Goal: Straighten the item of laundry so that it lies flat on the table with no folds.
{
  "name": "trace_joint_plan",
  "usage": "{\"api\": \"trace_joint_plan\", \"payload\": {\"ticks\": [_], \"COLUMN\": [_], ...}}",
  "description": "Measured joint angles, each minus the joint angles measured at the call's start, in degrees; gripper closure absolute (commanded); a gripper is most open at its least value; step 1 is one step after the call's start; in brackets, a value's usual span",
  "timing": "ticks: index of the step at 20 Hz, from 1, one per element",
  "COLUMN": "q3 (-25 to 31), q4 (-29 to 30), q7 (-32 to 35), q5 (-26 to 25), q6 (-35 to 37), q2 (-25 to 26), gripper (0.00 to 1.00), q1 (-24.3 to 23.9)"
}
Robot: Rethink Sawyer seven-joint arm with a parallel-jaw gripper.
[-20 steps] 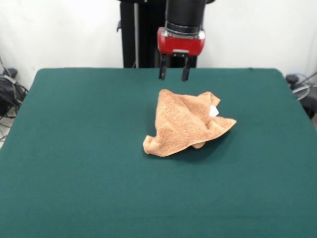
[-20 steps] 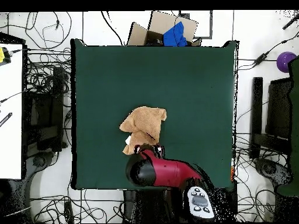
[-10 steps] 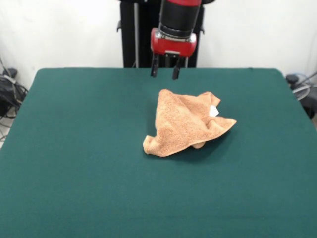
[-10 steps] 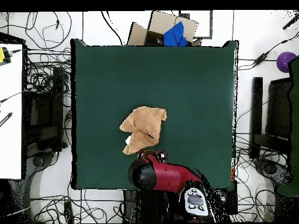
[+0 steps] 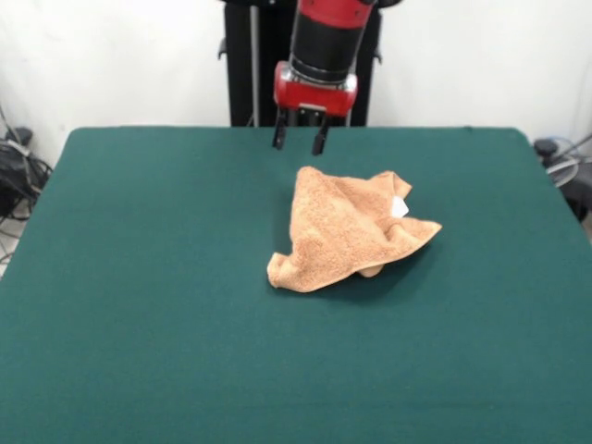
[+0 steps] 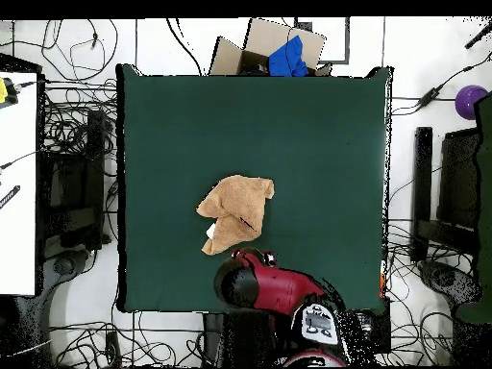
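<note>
The towel [image 5: 344,231] lies crumpled near the centre of the bench [image 5: 139,305], bunched into a rough triangle with several folds. Its small white tag [image 5: 400,207] shows at the 2 o'clock side of the heap in the front view. In the overhead view the towel [image 6: 235,211] sits slightly toward 7 o'clock of the bench [image 6: 317,135] centre, with the tag [image 6: 210,232] at its 7 o'clock corner.

The hand [image 5: 297,139] hangs in the air above the bench at 11 o'clock from the towel, clear of the cloth. Both dark fingers point down with a moderate gap between them; nothing is held.

Change from the earlier frames: the hand has shifted toward 9 o'clock in the front view and has come down slightly, moving away from the towel. The arm is more tilted. In the overhead view the red arm [image 6: 269,285] has drawn back toward 6 o'clock, leaving the towel fully uncovered. The towel's position and shape are unchanged.
</note>
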Motion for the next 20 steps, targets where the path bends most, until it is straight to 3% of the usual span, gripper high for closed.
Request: {"api": "trace_joint_plan", "payload": {"ticks": [9,20], "q3": [-0.02,-0.11], "q4": [-2.66,-6.08], "q7": [0.00,0.00], "q5": [3.18,6.71], "q6": [-0.01,3.94], "q2": [2.40,1.13], "gripper": [0.00,0.00], "q1": [1.06,2.56]}}
